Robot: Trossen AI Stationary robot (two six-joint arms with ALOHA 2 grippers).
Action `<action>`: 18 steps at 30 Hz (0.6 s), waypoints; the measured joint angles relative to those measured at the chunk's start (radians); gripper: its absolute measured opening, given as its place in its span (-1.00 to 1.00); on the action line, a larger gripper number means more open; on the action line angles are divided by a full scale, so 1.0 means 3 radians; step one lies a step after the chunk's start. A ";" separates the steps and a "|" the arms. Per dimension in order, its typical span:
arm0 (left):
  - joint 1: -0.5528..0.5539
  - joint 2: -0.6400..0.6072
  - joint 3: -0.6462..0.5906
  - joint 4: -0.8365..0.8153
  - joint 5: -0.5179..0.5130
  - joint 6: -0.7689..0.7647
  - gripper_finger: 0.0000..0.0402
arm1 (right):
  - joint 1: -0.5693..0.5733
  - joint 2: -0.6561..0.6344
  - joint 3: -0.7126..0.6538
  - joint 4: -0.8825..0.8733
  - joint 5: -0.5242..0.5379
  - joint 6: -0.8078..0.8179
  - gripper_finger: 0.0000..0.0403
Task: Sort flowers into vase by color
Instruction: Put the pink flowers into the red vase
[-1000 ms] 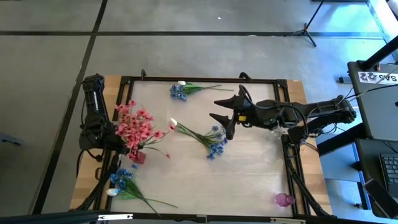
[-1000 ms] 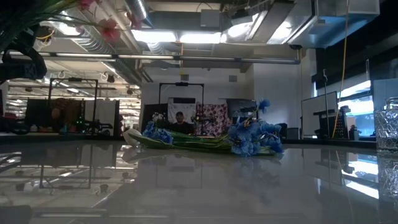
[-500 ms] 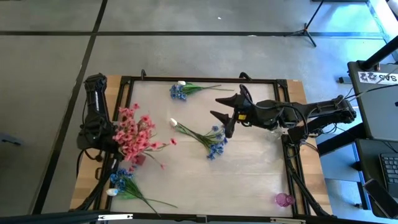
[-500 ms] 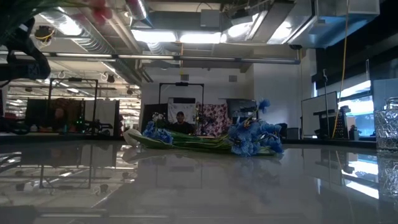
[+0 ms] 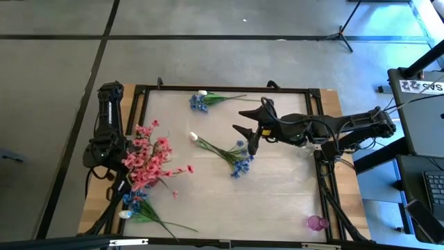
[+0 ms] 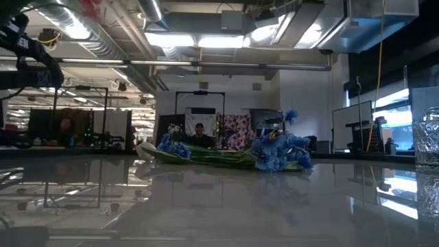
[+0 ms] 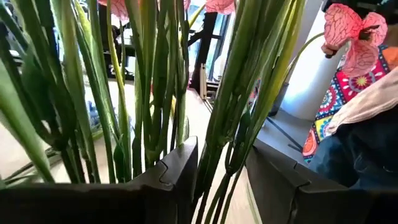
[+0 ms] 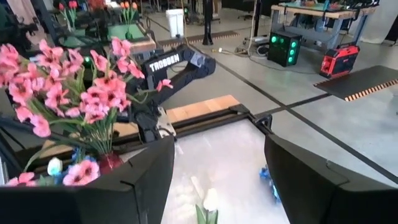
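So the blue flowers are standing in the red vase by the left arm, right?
Not quite: the high view shows pink flowers in the red vase by the left arm. The blue flowers lie flat on the table.

Left gripper (image 5: pixel 123 154) sits at the table's left edge, jaws parted; right gripper (image 5: pixel 244 133) hovers mid-table, open.

Pink bunch (image 5: pixel 149 158) stands leaning in a small vase near the desk's left edge, stems green, blooms spread wide. Blue-and-white sprig (image 5: pixel 223 152) lies flat mid-desk. Another blue sprig (image 5: pixel 208 99) lies by the far edge. A third blue sprig (image 5: pixel 141 207) lies at the near left corner.
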 joint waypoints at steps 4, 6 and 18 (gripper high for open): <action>-0.0001 0.0000 0.0062 -0.0008 -0.0001 0.0189 -0.28 | 0.0000 0.0052 0.0000 0.0002 0.0001 0.0019 0.23; -0.0001 0.0000 0.0141 -0.0021 0.0071 0.0391 -0.25 | 0.0000 0.0070 0.0001 -0.0015 0.0003 0.0019 0.23; -0.0001 0.0000 0.0748 -0.1212 0.0284 0.0201 -0.22 | 0.0006 0.0076 0.0000 0.0030 0.0009 0.0066 0.23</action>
